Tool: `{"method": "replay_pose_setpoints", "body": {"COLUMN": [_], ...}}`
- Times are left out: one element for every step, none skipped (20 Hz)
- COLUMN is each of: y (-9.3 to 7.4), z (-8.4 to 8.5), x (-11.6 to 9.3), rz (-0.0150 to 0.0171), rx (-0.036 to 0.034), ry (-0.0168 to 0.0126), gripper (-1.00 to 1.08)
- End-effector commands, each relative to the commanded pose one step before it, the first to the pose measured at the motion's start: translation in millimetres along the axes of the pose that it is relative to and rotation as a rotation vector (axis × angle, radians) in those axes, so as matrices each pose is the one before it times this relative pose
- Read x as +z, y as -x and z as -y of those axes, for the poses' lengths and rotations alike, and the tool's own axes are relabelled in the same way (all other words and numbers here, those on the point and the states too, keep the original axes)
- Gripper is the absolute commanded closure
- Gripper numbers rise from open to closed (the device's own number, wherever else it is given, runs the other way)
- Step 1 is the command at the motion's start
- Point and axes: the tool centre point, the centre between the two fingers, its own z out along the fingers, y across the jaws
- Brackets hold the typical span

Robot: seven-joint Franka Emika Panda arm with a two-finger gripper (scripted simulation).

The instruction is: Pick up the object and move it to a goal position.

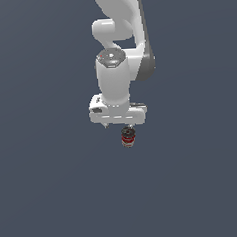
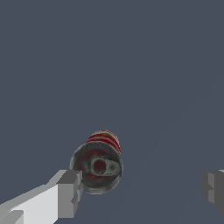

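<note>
Exterior view, left to right: bare grey tabletop (image 1: 50, 184) at the exterior view's left; near centre the white arm (image 1: 119, 75) hangs straight down with the gripper (image 1: 127, 131) just over the object (image 1: 128, 138), a small upright can with a red band; tabletop again to the right. No goal marker visible.

Wrist view: one grey finger (image 2: 70, 192) sits just beside the object (image 2: 98, 164), possibly touching its rim; the other finger (image 2: 213, 187) stands well apart. Fingers spread wide, grasping nothing.

Judged step: approach done or nearly so, grasp not yet made. The object looks off-centre between the fingers, so the next move likely calls for centring, a short descent, then clenching on the red band before lifting
</note>
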Motion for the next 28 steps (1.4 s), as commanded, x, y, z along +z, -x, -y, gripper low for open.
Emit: {"method": "replay_pose_setpoints", "body": {"y": [2.78,1.4,1.59,1.78,1.95,1.91,1.84,1.75,1.64,1.52,1.39,1.25,1.1,0.95,0.78,0.62,0.45,0.27,0.03,-0.21,0.01,0.04,0.07,0.11,0.03,0.19,0.23,0.16], "z": [5.95,2.73,2.94,3.12,3.25,3.02,2.77,2.52,2.27,2.03,1.8,1.57,1.35,1.13,0.91,0.73,0.53,0.32,-0.05,-0.18,0.01,0.04,0.06,0.08,-0.27,0.12,0.13,-0.22], "x": [6.71,3.17,3.42,3.67,3.83,3.59,3.31,3.03,2.75,2.48,2.21,1.94,1.68,1.42,1.16,0.9,0.64,0.38,0.14,-0.53,0.34,1.03,1.71,2.39,3.02,3.77,4.46,5.08], "rz": [0.00137,0.00042,0.00046,0.00045,0.00041,0.00034,0.00029,0.00024,0.00019,0.00015,0.00012,0.0001,0.00007,0.00006,0.00004,0.00003,0.00002,0.00001,0.00001,0.00058,0.0,0.0,0.0,0.0,-0.00012,0.0,0.0,-0.00012], "rx": [0.01913,0.00965,0.01046,0.01127,0.01175,0.01109,0.01024,0.00941,0.00858,0.00775,0.00693,0.00611,0.00529,0.00448,0.00368,0.00282,0.00199,0.00118,0.00068,-0.00353,0.0,0.0,0.0,0.0,0.00068,0.0,0.0,0.00068], "ry": [0.00292,0.00145,0.00154,0.00167,0.00177,0.00167,0.00154,0.00141,0.00129,0.00117,0.00104,0.00092,0.00079,0.00067,0.00055,0.00042,0.0003,0.00018,0.0001,-0.00031,0.0,0.0,0.0,0.0,0.00006,0.0,0.0,0.00007], "gripper": [-0.92,-0.92,-0.92,-0.92,-0.92,-0.92,-0.92,-0.92,-0.92,-0.92,-0.92,-0.92,-0.92,-0.92,-0.92,-0.92,-0.92,-0.92,-0.92,-0.92,-0.92,-0.92,-0.92,-0.92,-0.92,-0.92,-0.92,-0.92]}}
